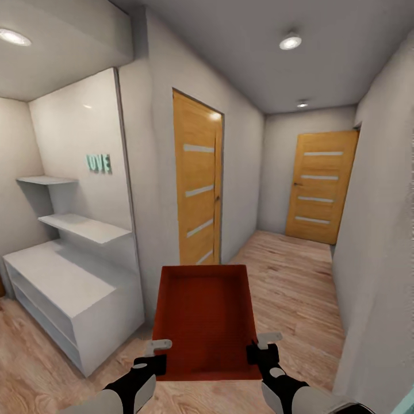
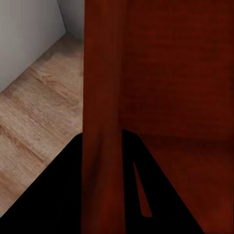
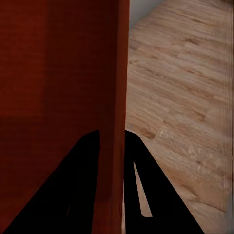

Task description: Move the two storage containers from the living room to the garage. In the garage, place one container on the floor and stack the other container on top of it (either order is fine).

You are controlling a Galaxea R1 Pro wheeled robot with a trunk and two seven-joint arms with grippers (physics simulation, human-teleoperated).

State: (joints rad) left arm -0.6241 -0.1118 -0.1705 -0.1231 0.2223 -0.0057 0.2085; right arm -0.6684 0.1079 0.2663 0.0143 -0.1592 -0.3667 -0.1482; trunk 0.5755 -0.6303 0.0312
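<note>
One orange-red open-top storage container [image 1: 206,319] hangs level in front of me, above a light wood-plank floor [image 1: 293,282] in a corridor. My left gripper [image 1: 156,357] is shut on its near left wall and my right gripper [image 1: 262,349] on its near right wall. The left wrist view has the container's wall [image 2: 102,87] running between the two black fingers [image 2: 58,200] of the left gripper [image 2: 105,190]. The right wrist view has the opposite wall [image 3: 112,83] clamped in the right gripper [image 3: 111,190]. The garage and its floor are out of view.
A low white cabinet [image 1: 69,299] with two wall shelves stands close at the left. A wood-panelled door [image 1: 198,184] is just ahead on the left wall, another door [image 1: 320,185] closes the corridor's far end. A white wall [image 1: 374,259] runs close along the right.
</note>
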